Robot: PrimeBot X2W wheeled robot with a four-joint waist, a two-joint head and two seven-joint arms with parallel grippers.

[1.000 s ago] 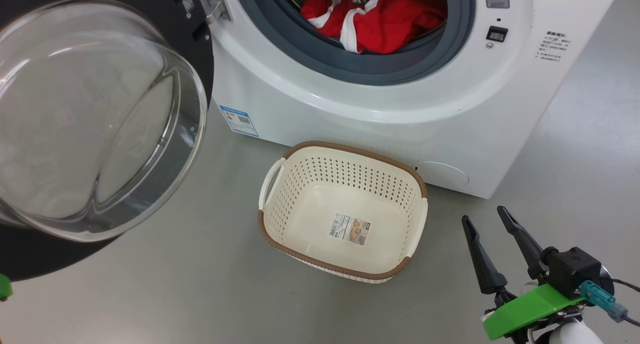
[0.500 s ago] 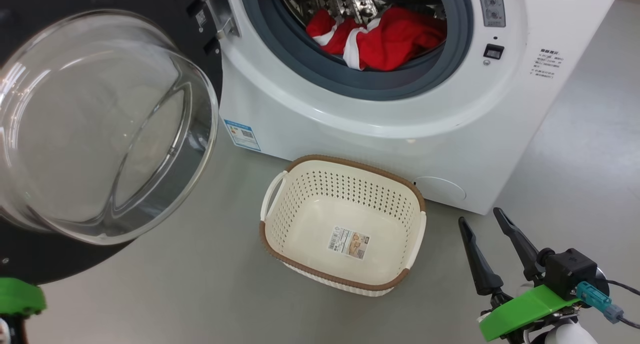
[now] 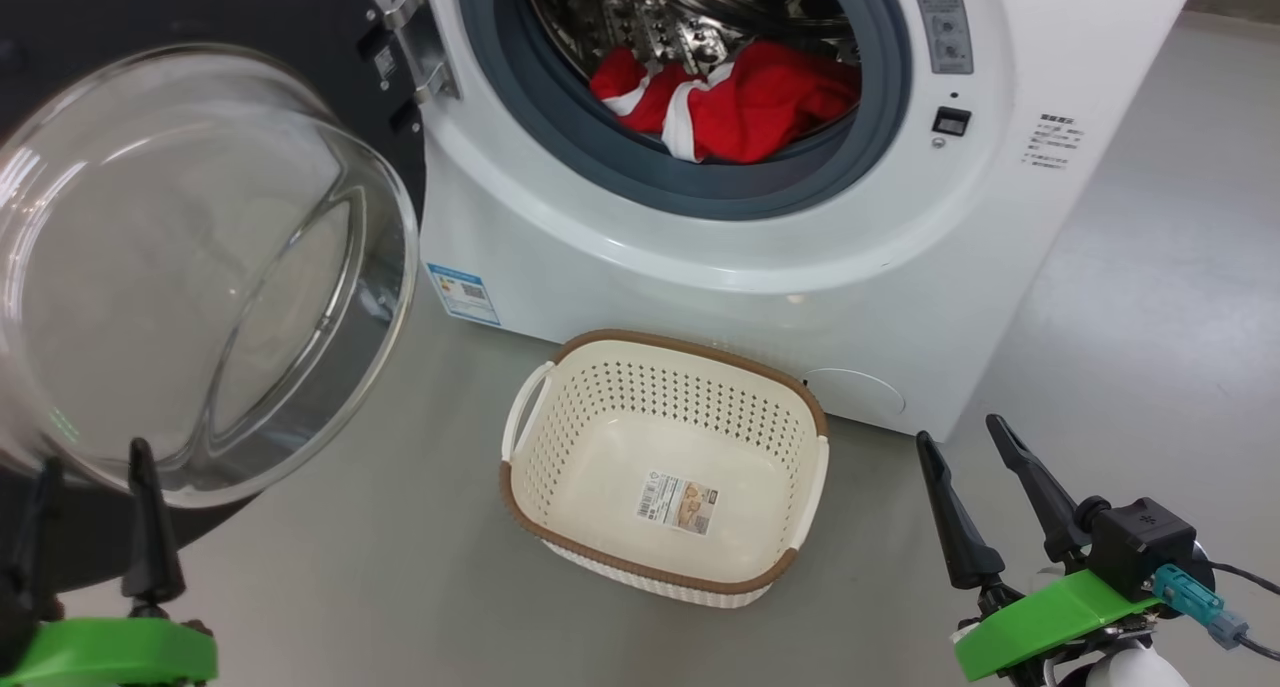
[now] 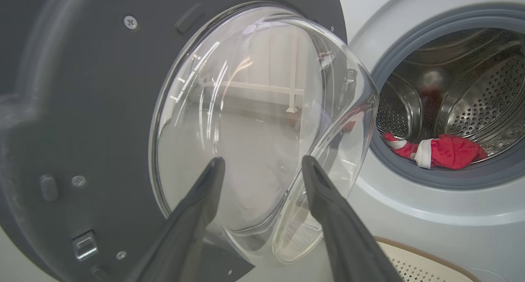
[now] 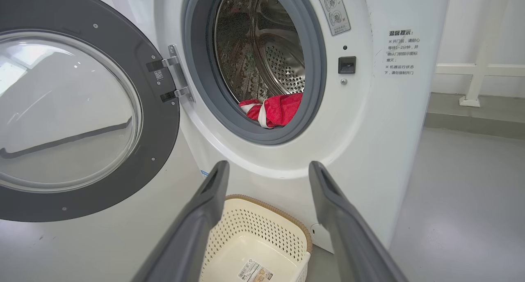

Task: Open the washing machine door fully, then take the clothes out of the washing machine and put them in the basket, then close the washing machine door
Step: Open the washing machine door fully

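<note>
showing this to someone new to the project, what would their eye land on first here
The bright red clothes stand out most, lying at the bottom of the steel drum inside the white washing machine. Next comes the door, swung wide open at the left, its big clear glass bowl bulging outward. An empty cream basket sits on the grey floor just in front of the machine.

Glossy glass door (image 3: 180, 267), perforated steel drum (image 3: 640, 22), cream plastic basket (image 3: 620, 397)
</note>
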